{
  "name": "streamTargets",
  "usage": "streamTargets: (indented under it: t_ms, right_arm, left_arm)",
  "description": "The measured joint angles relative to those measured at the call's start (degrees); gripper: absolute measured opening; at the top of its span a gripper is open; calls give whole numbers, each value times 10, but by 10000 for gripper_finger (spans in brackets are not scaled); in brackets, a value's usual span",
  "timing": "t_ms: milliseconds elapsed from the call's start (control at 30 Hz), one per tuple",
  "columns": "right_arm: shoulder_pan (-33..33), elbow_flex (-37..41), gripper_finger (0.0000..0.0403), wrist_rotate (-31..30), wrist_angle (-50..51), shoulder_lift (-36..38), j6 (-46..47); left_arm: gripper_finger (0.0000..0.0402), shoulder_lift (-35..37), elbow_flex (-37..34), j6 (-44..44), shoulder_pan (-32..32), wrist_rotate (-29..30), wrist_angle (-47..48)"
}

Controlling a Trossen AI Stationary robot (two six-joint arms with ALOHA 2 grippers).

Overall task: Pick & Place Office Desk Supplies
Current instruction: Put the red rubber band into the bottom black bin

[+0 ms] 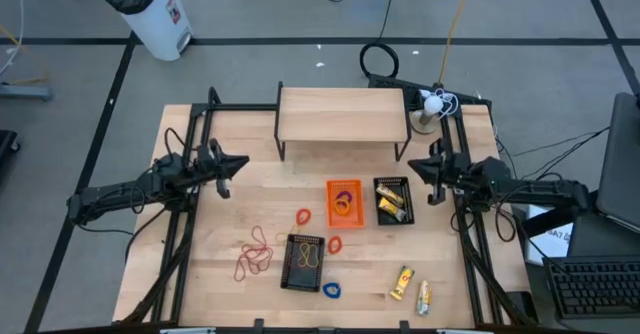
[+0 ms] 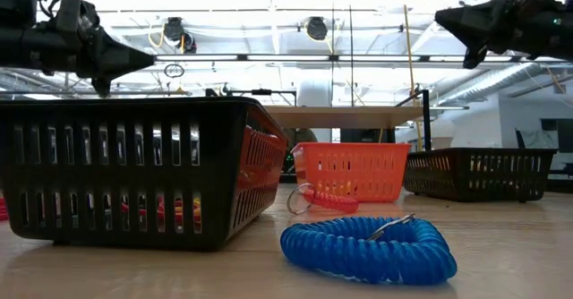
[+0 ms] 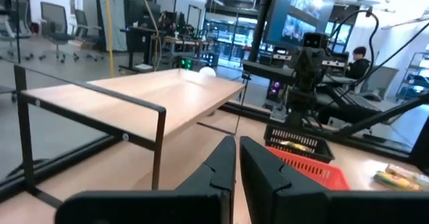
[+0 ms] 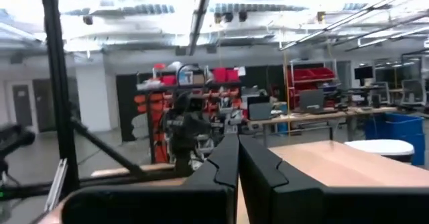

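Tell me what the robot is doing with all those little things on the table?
Right now it isn't holding anything. The left end effector and the right end effector both hang shut above the table, near the wooden shelf. Some supplies are already sorted: yellow packets in the black basket, rings in the orange basket, one band in the other black basket. Red rubber bands, a blue coil ring and two yellow packets lie loose.

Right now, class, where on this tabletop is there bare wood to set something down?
Free: between the left gripper and the orange basket, and left of the red rubber bands. Crowded: around the black slatted basket, blue coil ring and yellow packets.
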State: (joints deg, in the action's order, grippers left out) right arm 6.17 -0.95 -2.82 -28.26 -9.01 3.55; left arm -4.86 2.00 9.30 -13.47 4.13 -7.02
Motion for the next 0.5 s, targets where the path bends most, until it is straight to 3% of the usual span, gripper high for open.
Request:
streamTargets:
  t_ms: [233, 500]
  right_arm:
    - [1, 0, 0, -4, -35, -1, -44]
    - [1, 1, 0, -1, -18, -8, -40]
  left_arm:
    - [21, 0, 10, 28, -4, -25, -8]
    - [21, 0, 10, 18, -4, -41, 60]
